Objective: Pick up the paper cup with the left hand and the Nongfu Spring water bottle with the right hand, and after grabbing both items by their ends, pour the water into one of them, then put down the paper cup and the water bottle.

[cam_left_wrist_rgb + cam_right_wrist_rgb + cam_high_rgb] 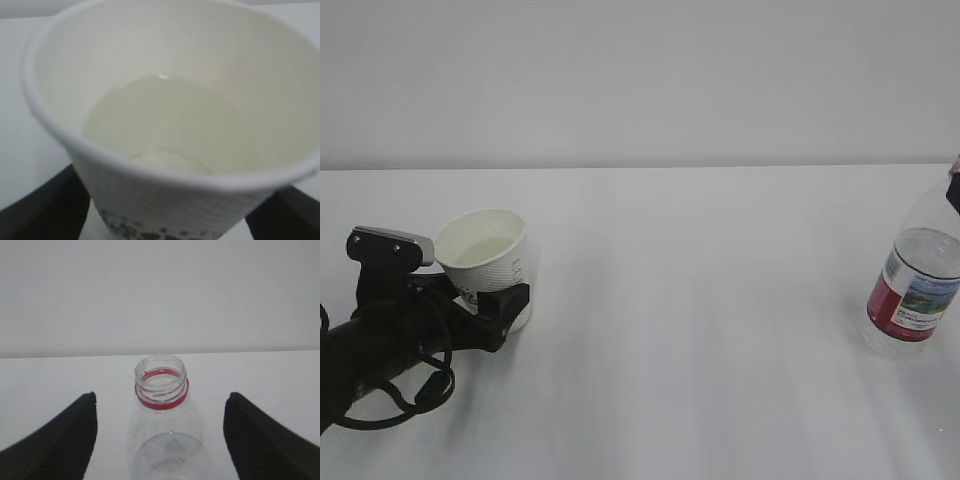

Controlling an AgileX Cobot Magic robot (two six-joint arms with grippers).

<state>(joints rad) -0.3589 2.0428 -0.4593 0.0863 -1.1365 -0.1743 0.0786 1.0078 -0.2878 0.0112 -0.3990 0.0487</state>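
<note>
The paper cup (490, 255) stands upright on the white table (700, 350) at the left, with a pale pool of water (165, 120) in it. My left gripper (492, 305) is open around its lower part, and a strip of table shows between each finger (40, 210) and the cup wall (165, 210). The Nongfu Spring water bottle (915, 290) stands uncapped at the far right, partly filled. My right gripper (160, 440) is open, its fingers (60, 440) well clear on either side of the bottle's neck (162, 390). Only a small black part of it (954, 190) shows in the exterior view.
A plain pale wall (640, 80) rises behind the table's far edge. The left arm's cables (400, 395) loop over the table at the front left. The bottle stands close to the right edge of the exterior view.
</note>
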